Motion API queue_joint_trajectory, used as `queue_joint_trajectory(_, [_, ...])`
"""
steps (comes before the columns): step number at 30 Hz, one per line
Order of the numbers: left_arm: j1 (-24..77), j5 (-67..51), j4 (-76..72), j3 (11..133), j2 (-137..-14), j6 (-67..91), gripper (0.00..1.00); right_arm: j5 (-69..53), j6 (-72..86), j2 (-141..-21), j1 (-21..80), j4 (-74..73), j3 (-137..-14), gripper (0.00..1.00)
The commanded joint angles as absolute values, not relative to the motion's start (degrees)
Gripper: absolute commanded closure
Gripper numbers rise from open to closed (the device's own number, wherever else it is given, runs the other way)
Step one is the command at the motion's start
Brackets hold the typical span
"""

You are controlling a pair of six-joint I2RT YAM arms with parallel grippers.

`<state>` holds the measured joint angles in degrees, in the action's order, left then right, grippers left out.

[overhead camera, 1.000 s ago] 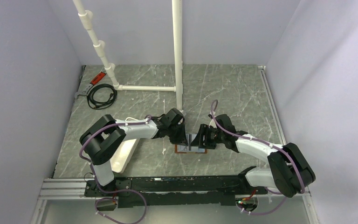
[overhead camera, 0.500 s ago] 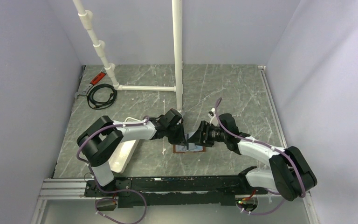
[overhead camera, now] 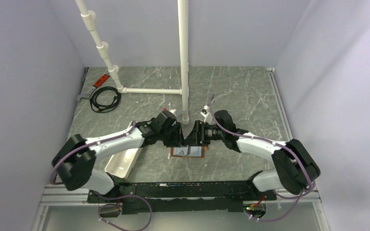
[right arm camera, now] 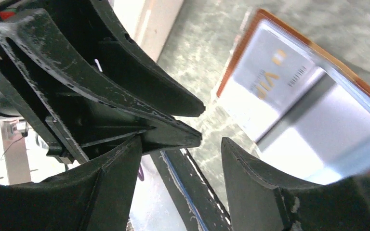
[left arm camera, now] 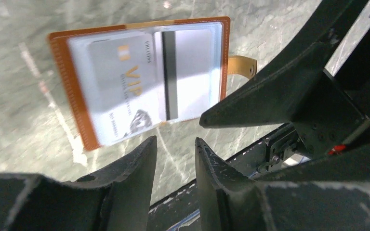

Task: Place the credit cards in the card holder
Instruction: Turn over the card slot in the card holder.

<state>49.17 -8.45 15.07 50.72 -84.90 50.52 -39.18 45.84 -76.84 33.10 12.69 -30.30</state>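
Observation:
The card holder [left arm camera: 62, 72] lies open and flat on the table, with a brown border around clear pockets. A silver VIP card [left arm camera: 120, 82] and a grey card with a black stripe [left arm camera: 192, 67] lie within it. In the top view the holder [overhead camera: 189, 152] sits just in front of both grippers. My left gripper [left arm camera: 176, 142] is open and empty, raised above the holder's back edge. My right gripper [right arm camera: 180, 144] is open and empty, tip to tip with the left one [overhead camera: 176, 138]. The holder [right arm camera: 236, 62] and VIP card [right arm camera: 270, 77] also show in the right wrist view.
A long white tray [overhead camera: 123, 162] lies left of the holder, under the left arm. A white pipe frame [overhead camera: 183, 57] stands behind the grippers. A black cable coil [overhead camera: 103, 98] and a red tool [overhead camera: 101, 79] lie at the back left.
Both grippers have moved up and a little to the left. The holder has shifted a little to the left. The left arm has lifted its gripper.

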Motion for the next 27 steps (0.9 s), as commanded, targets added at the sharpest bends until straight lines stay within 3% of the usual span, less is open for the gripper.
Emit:
queue_joint_trajectory(1, [46.21, -5.29, 20.40, 48.09, -75.44, 51.35, 0.60, -37.04, 44.76, -80.63, 36.56, 15.70, -35.38, 0.36])
queue_joint_trajectory(6, [43.13, -4.18, 23.98, 44.59, -68.28, 48.56, 0.61, -30.23, 44.85, -81.40, 37.35, 9.59, -38.82, 0.37])
queue_joint_trajectory(11, [43.08, -10.14, 21.33, 47.16, -74.32, 46.08, 0.75, -19.61, 41.42, -77.16, 37.18, -7.18, -40.39, 0.49])
queue_joint_trajectory(14, [43.00, -8.41, 20.86, 47.83, -78.12, 46.10, 0.65, -17.82, 41.80, -74.35, 36.89, -10.06, -37.93, 0.50])
queue_joint_trajectory(17, [43.03, -7.82, 20.01, 48.70, -82.68, 44.85, 0.62, -16.81, 41.99, -72.20, 36.02, -10.73, -35.21, 0.52])
queue_joint_trajectory(22, [43.05, -8.91, 17.26, 48.27, -86.79, 44.74, 0.66, -19.41, 42.46, -72.14, 34.43, -8.31, -32.62, 0.63])
queue_joint_trajectory(27, [43.00, -8.49, 16.11, 47.19, -88.17, 45.80, 0.72, -19.13, 42.20, -74.24, 34.37, -6.43, -31.51, 0.65])
